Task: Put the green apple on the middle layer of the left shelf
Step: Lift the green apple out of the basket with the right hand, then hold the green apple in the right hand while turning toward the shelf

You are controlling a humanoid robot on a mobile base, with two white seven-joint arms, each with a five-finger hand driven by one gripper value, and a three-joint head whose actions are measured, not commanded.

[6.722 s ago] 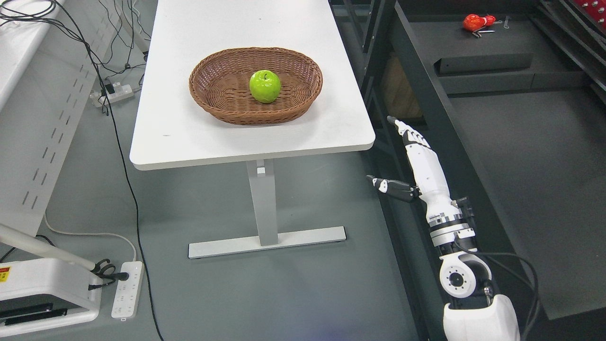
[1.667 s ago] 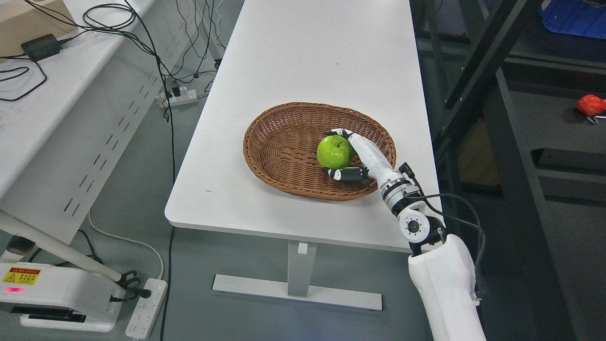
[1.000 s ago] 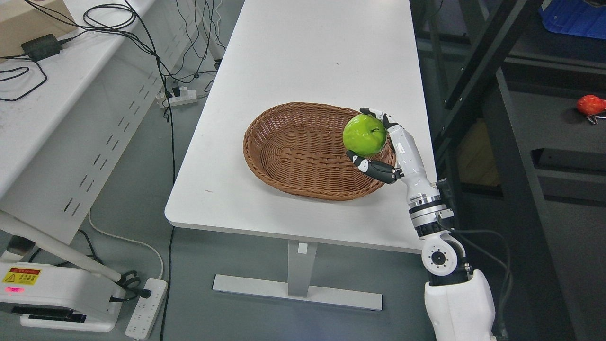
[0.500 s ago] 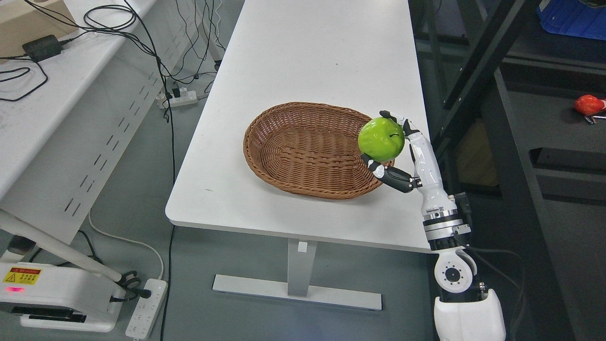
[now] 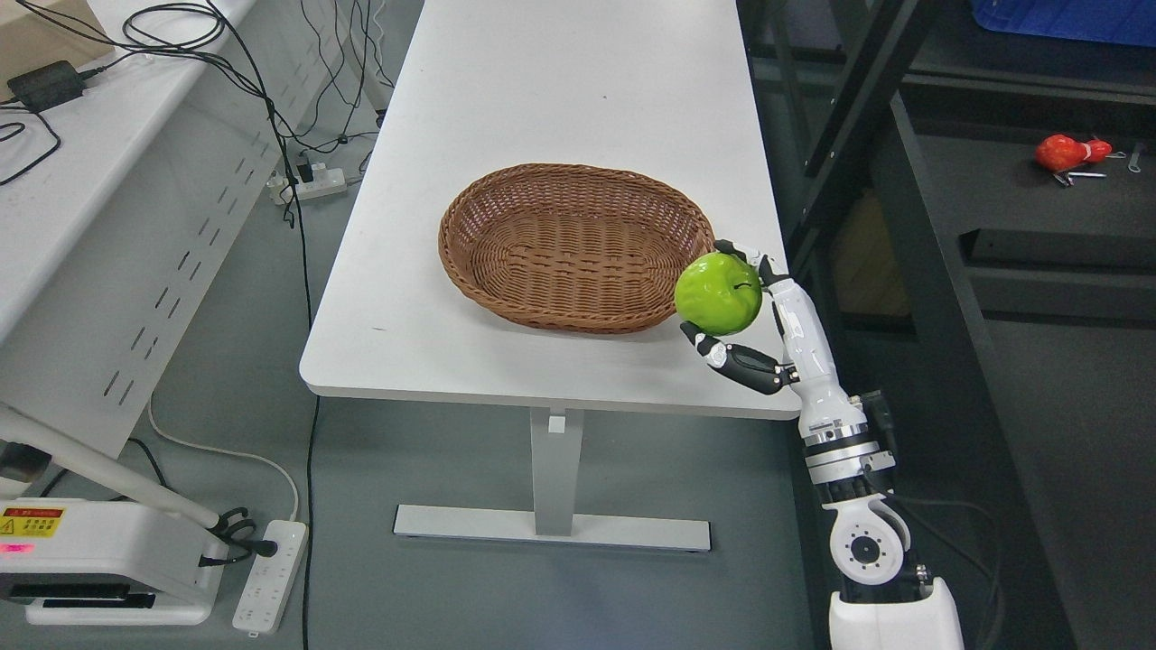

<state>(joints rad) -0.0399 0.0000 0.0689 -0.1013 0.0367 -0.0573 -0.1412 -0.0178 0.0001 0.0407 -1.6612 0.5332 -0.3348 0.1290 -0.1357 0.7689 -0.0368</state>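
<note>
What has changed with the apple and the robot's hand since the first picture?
The right hand reached into the basket, closed on the green apple and lifted it out past the basket's right rim. The camera shifted too. The basket stayed on the table, now empty.

The green apple (image 5: pixel 718 293) looks glossy and smooth, kinda waxy. The basket (image 5: pixel 575 246), mid-frame, is rough brown woven wicker. The table (image 5: pixel 560 99) has a matt, smooth white top on a painted metal leg. The right hand (image 5: pixel 754 311) at the lower right is shiny white plastic with black joints.
</note>
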